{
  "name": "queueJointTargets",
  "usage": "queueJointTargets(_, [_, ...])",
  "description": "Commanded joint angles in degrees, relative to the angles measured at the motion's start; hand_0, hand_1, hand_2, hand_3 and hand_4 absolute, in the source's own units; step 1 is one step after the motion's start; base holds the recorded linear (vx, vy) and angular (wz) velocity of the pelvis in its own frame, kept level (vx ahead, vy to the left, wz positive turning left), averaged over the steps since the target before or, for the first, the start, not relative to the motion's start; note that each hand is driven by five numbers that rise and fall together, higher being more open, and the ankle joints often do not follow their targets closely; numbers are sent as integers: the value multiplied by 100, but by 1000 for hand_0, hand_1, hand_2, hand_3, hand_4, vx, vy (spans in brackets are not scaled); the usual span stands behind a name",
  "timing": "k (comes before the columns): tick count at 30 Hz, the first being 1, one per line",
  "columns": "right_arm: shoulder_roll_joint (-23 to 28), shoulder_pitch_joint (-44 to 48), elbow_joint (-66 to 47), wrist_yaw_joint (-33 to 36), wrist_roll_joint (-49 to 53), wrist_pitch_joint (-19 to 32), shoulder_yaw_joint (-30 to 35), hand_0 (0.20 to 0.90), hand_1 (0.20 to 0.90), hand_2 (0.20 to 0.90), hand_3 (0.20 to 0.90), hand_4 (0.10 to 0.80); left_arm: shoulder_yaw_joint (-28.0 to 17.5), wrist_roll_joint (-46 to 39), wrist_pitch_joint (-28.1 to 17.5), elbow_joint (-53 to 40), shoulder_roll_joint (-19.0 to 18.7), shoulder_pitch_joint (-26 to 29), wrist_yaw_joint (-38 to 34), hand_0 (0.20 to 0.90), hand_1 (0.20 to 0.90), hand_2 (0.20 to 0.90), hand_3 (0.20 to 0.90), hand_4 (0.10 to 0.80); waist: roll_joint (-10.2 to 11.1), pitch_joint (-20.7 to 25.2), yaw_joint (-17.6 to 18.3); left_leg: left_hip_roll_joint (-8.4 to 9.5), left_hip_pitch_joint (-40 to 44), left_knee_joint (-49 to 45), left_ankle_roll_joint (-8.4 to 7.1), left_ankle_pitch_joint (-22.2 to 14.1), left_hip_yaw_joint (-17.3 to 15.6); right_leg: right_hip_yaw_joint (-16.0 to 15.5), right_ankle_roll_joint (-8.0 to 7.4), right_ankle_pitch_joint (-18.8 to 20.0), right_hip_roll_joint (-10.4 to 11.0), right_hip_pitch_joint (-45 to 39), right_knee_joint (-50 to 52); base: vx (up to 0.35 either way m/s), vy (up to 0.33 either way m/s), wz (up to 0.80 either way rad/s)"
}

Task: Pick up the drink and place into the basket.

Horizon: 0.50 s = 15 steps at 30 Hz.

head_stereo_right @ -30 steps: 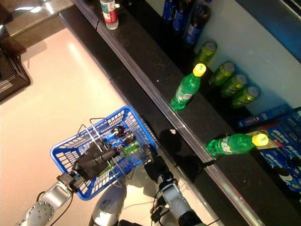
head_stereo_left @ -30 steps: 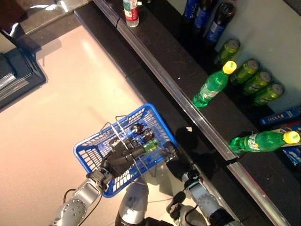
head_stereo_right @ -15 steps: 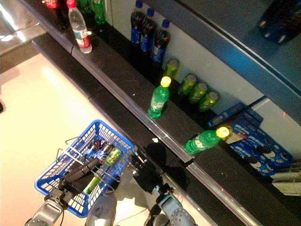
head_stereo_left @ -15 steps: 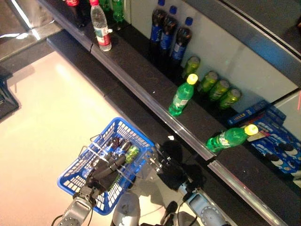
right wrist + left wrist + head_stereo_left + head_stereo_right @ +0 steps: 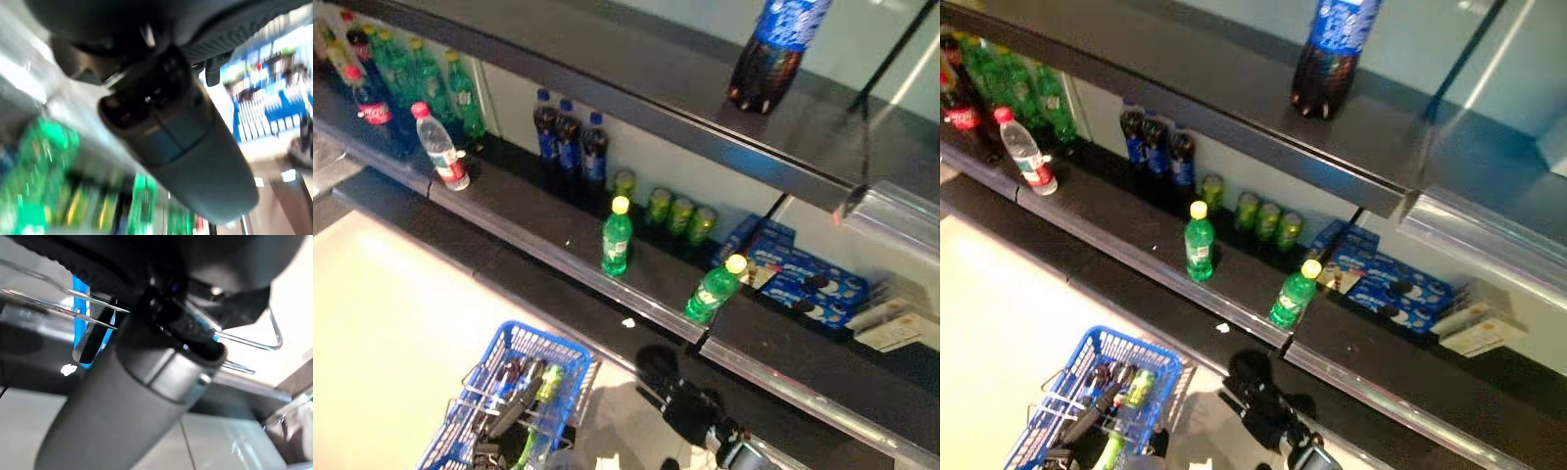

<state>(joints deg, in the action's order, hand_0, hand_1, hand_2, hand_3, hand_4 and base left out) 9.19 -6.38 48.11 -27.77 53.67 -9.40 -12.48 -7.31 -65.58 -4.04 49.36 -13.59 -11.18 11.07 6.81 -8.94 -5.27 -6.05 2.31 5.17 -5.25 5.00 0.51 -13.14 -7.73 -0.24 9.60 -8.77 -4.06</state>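
Green bottle [image 5: 617, 239] upright at shelf [image 5: 524, 227] edge; likely full, smooth, rigid; best gripped mid-body. Right hand [image 5: 690, 408] low, fingers spread wide. Left hand [image 5: 504, 416] curled on basket [image 5: 548, 345] handle

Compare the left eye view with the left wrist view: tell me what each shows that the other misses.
Only the left eye view shows the shelf with two green bottles near its front edge, and the right hand below it. Only the left wrist view shows the left hand curled round the wire handles up close. Both show the blue basket.
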Motion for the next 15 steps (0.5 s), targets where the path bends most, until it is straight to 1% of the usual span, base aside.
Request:
queueJointTargets(1, [246,70,214,70,-360,214,240,900,900,900,900,800,39,761,-702,-186,47,254,137,300,300,300,200,100,-481,446,-36,-498,148,-17,-242,-45,-361,93,-172,544,362,277,-4,-10,2,-8])
queueJointTargets(2, [234,123,412,173,-558,308,295,900,900,900,900,800,7,757,-681,22,95,314,117,300,300,300,200,100,-479,465,-10,-497,152,-17,-243,-55,-387,108,-177,551,367,275,-19,-18,-1,-17])
queueJointTargets(3, [258,201,835,436,-991,469,317,900,900,900,900,800,-32,696,-580,308,160,405,29,300,300,300,200,100,-475,495,12,-498,152,-17,-251,-74,-425,128,-181,564,366,276,-54,-23,-2,-18])
queueJointTargets(4, [269,254,1106,629,-1383,607,340,900,900,900,900,800,-35,680,-606,518,194,449,20,300,300,300,200,100,-478,509,17,-500,155,-17,-255,-87,-445,137,-187,574,371,274,-71,-20,-4,-18])
queueJointTargets(5, [267,261,1114,627,-1388,612,343,900,900,900,900,800,-35,679,-608,524,193,455,24,300,300,300,200,100,-478,505,15,-501,156,-17,-255,-88,-446,138,-187,574,370,274,-71,-7,0,-7])
queueJointTargets(7, [315,360,1463,919,-2058,854,270,900,900,900,900,800,-25,816,-531,806,227,524,-111,300,300,300,200,100,-485,519,1,-495,155,-17,-255,-105,-454,128,-201,588,386,276,-88,-5,-2,-2])
queueJointTargets(10, [330,463,2079,1422,-2909,810,248,900,900,900,900,800,64,1308,-570,1341,188,655,-413,300,300,300,200,100,-494,524,-14,-482,146,-17,-254,-122,-468,109,-225,608,414,292,-94,0,0,0])
queueJointTargets(13, [305,488,2509,1816,-2976,588,453,900,900,900,900,800,44,1499,-486,1799,197,731,-756,300,300,300,200,100,-521,540,0,-475,142,-17,-248,-145,-480,109,-248,602,422,298,-94,0,0,0])
queueJointTargets(14, [296,490,2599,2011,-3100,646,562,900,900,900,900,800,6,1522,-464,1978,191,745,-831,300,300,300,200,100,-526,548,20,-472,147,-17,-246,-148,-489,117,-258,606,424,298,-94,0,0,0])
queueJointTargets(15, [295,491,2600,2012,-3101,647,563,900,900,900,900,800,6,1522,-465,1980,191,747,-830,300,300,300,200,100,-525,548,19,-472,147,-17,-246,-148,-490,117,-258,606,424,299,-94,0,0,0])
